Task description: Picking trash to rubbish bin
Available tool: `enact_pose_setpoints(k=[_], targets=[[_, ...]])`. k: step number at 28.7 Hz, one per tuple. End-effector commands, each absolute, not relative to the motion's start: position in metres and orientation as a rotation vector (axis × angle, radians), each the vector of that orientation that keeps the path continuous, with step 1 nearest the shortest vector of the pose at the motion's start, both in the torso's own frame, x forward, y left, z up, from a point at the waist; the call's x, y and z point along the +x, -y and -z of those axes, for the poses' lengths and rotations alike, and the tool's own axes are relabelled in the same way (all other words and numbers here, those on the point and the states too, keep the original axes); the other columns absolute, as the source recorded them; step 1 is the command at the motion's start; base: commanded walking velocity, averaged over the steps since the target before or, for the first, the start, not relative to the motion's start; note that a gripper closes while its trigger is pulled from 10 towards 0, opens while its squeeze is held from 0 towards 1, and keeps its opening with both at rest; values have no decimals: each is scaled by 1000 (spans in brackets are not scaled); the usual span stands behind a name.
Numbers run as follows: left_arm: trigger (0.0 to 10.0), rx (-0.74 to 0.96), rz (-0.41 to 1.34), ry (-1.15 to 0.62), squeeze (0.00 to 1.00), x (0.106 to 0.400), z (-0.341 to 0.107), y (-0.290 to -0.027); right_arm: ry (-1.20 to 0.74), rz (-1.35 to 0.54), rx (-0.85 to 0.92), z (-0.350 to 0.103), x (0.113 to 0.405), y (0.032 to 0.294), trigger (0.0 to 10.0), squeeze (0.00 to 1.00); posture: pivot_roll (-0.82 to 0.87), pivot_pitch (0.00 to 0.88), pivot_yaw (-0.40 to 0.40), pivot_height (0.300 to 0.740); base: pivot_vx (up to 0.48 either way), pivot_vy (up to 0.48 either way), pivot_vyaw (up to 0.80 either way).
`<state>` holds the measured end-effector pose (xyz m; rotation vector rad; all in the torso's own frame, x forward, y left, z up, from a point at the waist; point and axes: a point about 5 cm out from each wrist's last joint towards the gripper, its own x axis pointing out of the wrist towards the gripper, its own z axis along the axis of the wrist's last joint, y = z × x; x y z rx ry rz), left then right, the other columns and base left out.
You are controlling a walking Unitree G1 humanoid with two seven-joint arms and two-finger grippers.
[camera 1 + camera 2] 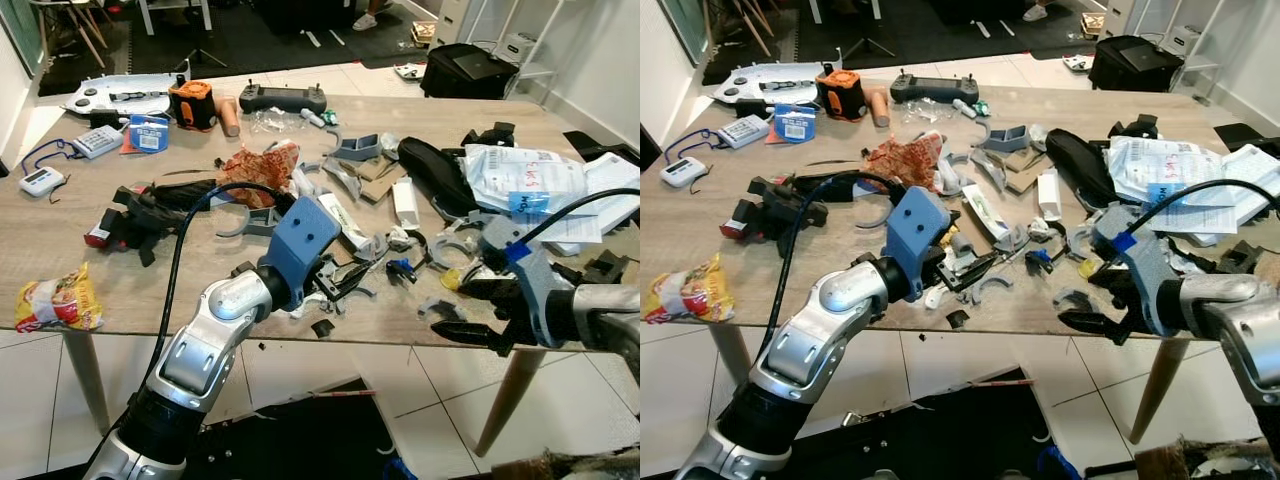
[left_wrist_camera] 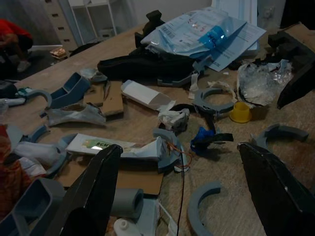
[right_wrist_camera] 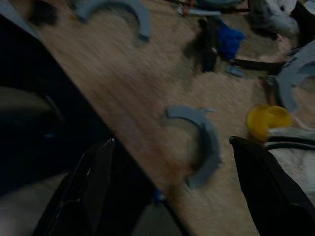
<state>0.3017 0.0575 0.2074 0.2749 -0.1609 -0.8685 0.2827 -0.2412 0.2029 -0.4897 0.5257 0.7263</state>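
Scraps litter the wooden table (image 1: 60, 215): grey curved plastic pieces, a blue scrap (image 2: 204, 137), a yellow cap (image 3: 266, 120), a crumpled white wrapper (image 2: 172, 118), a red crumpled wrapper (image 1: 258, 165) and a yellow snack packet (image 1: 55, 300) at the front left. My left gripper (image 1: 345, 282) hovers open over the scraps near the middle of the front edge, holding nothing. Just right of it, my right gripper (image 1: 462, 315) is open at the table's front edge, beside a grey curved piece (image 3: 197, 142) and the yellow cap.
A black pouch (image 1: 435, 170) and plastic mail bags (image 1: 525, 175) lie at the right. A remote controller (image 1: 283, 97), an orange-black device (image 1: 192, 103) and small gadgets sit along the far side. A black suitcase (image 1: 470, 70) stands on the floor behind.
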Motion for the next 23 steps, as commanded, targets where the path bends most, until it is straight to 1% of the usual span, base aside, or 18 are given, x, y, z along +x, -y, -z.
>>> enact_pose_setpoints(k=[1, 8, 9, 10, 12, 13, 15, 20, 22, 23], targets=[[10000, 285, 870, 156, 0, 299, -205, -58, -542, -722, -543, -195, 283, 244, 10000, 1000, -30, 155, -14, 740, 0, 0, 0], [10000, 286, 867, 149, 0, 297, -202, -58, -584, -679, -636, -182, 288, 254, 10000, 1000, -28, 151, -24, 740, 0, 0, 0], [10000, 287, 867, 148, 0, 297, -202, -58, -594, -665, -647, -178, 289, 256, 10000, 722, -27, 148, -24, 740, 0, 0, 0], [10000, 287, 867, 148, 0, 296, -202, -58, -601, -658, -652, -176, 289, 258, 10000, 624, -27, 148, -24, 740, 0, 0, 0], [10000, 287, 867, 148, 0, 296, -202, -58, -601, -658, -652, -176, 289, 258, 10000, 624, -27, 148, -24, 740, 0, 0, 0], [10000, 288, 867, 147, 0, 297, -202, -58, -613, -655, -632, -172, 289, 259, 10000, 0, -27, 142, -24, 740, 0, 0, 0], [10000, 290, 867, 148, 0, 297, -202, -58, -634, -645, -598, -164, 289, 261, 10000, 0, -27, 142, -24, 740, 0, 0, 0], [10000, 292, 866, 150, 0, 298, -203, -57, -646, -628, -577, -159, 289, 263, 10000, 0, -27, 142, -24, 740, 0, 0, 0], [10000, 292, 865, 151, 0, 298, -203, -57, -641, -618, -566, -157, 290, 263, 3922, 0, -27, 142, -24, 740, 0, 0, 0], [10000, 292, 865, 151, 0, 298, -203, -57, -641, -618, -566, -157, 290, 263, 3922, 0, -27, 142, -24, 740, 0, 0, 0]])
